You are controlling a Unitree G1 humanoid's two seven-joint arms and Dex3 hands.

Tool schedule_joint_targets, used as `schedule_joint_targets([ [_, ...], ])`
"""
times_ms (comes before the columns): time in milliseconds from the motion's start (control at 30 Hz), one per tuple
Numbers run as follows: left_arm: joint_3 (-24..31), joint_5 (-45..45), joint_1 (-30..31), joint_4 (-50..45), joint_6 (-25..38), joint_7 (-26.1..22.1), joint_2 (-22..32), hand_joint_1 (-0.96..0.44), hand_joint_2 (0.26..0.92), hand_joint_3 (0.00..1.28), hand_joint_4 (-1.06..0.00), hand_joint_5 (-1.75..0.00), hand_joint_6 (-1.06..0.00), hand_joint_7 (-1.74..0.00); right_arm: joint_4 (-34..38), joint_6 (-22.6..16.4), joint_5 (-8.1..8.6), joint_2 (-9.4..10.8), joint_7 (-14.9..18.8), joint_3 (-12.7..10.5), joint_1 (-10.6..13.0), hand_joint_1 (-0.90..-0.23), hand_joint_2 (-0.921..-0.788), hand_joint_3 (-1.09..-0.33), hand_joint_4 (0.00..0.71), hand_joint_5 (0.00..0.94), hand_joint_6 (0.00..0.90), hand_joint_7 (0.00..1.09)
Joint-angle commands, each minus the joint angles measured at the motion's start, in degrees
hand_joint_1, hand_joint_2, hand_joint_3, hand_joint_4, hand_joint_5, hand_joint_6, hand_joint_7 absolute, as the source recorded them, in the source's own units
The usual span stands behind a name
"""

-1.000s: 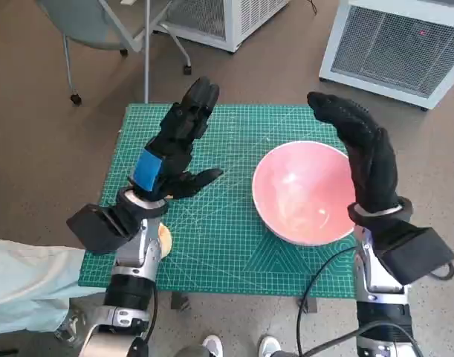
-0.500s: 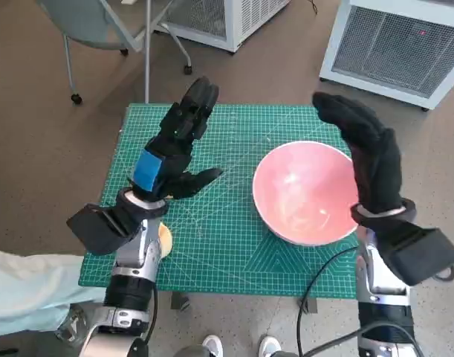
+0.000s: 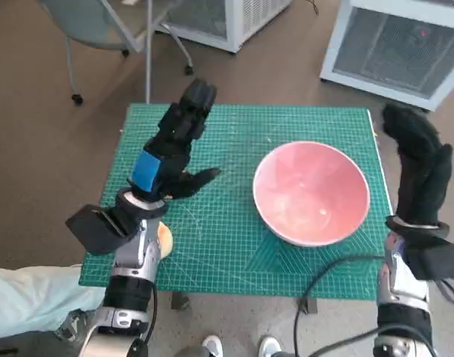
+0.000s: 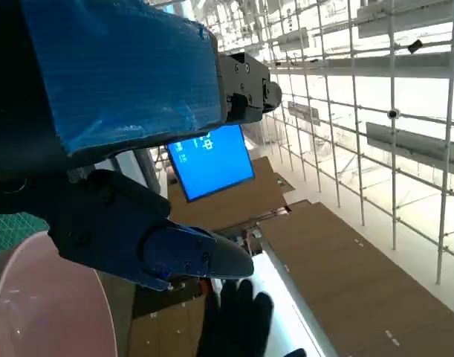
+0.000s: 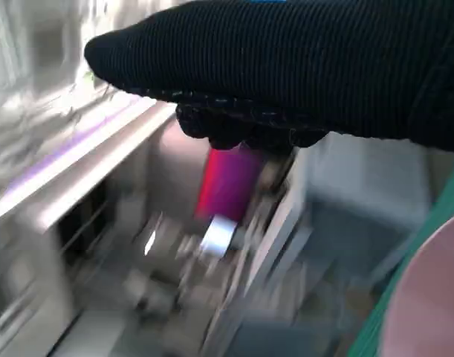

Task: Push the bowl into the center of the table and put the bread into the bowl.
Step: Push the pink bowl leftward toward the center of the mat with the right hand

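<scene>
- Bread (image 3: 164, 236), a pale tan rounded piece, lies at the near left part of the table, mostly hidden under the left forearm; only a sliver of it shows, so its shape is hard to judge.
- Wide pink round bowl (image 3: 311, 192) sits on the right half of the green gridded cutting mat (image 3: 212, 245), its rim near the mat's right edge, so the push toward the middle looks like the step in hand.
- Right hand (image 3: 417, 169), in its black knitted glove, stands outside the bowl's right rim, beyond the mat's edge, fingers extended and close together, holding nothing and apart from the bowl.
- A good push would bring the flat of that hand against the bowl's outer right wall, low down, since a high contact on a sloped wall could tip the bowl rather than slide it.
- The push should run straight leftward and stop once the bowl covers the mat's middle.
- Left hand (image 3: 174, 145), black with blue tape, hovers over the mat's left half with fingers spread and empty; it hangs above the bowl's likely path and may need to give way.
</scene>
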Motion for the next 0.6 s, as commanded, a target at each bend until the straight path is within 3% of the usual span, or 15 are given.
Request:
schedule_joint_targets([
  [33, 0.19, -0.05, 0.16, 0.10, -0.60, -0.05, 0.10, -0.47, 0.921, 0.20, -0.06, 0.00, -0.15, -0.01, 9.07, -3.01, -2.28, -0.71, -5.81, -1.41, -1.06, -0.669, -0.921, -0.894, 0.172, 0.016, 0.015, 0.52],
  [233, 0.31, -0.13, 0.00, 0.44, -0.76, -0.22, 0.16, -0.47, 0.921, 0.20, -0.07, 0.00, -0.15, -0.01, 18.35, -4.41, -1.16, -0.43, -8.47, -2.46, -2.83, -0.645, -0.921, -0.913, 0.199, 0.025, 0.035, 0.53],
  [600, 0.41, -0.11, -0.01, 0.58, -0.49, -0.57, 0.47, -0.47, 0.921, 0.20, -0.07, 0.00, -0.15, -0.01, 28.07, -0.79, 3.34, 1.49, -5.65, -3.84, -4.83, -0.625, -0.921, -0.922, 0.216, 0.025, 0.092, 0.55],
])
